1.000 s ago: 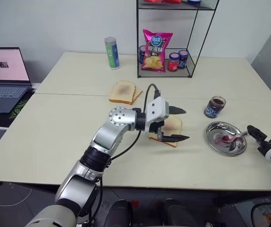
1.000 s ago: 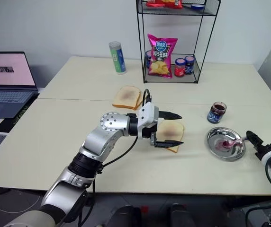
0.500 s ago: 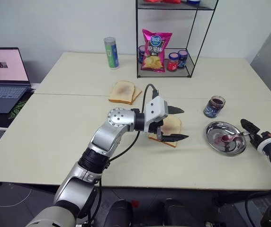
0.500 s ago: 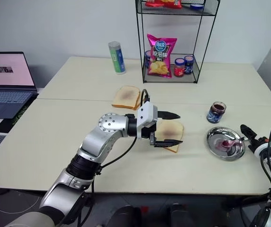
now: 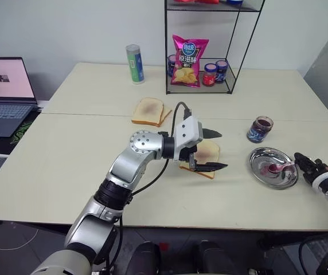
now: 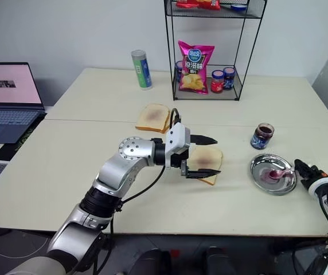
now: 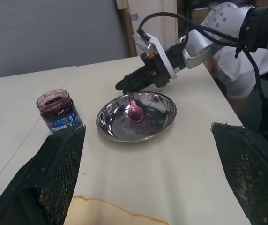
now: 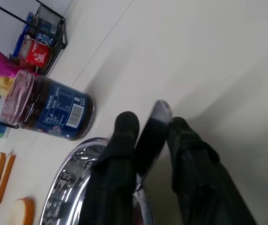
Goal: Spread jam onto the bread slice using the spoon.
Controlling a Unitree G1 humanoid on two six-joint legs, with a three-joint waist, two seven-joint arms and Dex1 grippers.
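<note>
While the left gripper (image 5: 209, 150) hovers spread wide over the bread slice (image 5: 207, 153) at table centre, the right gripper (image 7: 124, 85) is closing around the spoon's handle; its jam-smeared bowl rests in the steel dish (image 7: 160, 119) beside the open jam jar (image 7: 58, 111).

Glossy metal spoon (image 7: 135, 110) — matt table (image 5: 84, 149)
</note>
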